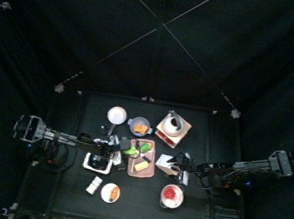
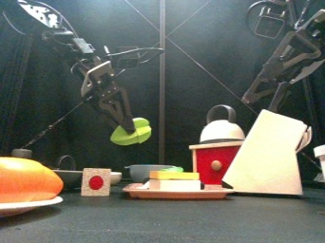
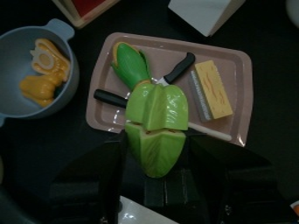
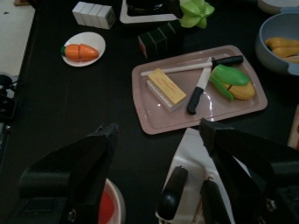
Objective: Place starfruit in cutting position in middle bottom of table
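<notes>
Left gripper (image 2: 124,121) pinching starfruit (image 3: 156,129), lifted above tray (image 3: 239,63) with knife (image 3: 163,77). Right gripper (image 4: 158,144) spread, empty, raised beside tray.

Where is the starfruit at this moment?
The starfruit hangs in the left claw above the table, over the pink tray, left of centre in the front view.

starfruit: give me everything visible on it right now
The starfruit is bright green, waxy and ridged lengthwise, whole as far as shown. It is held off the table between the left gripper's fingers, hanging above the tray. In the left wrist view it overlaps a knife; nothing else touches it.
</notes>
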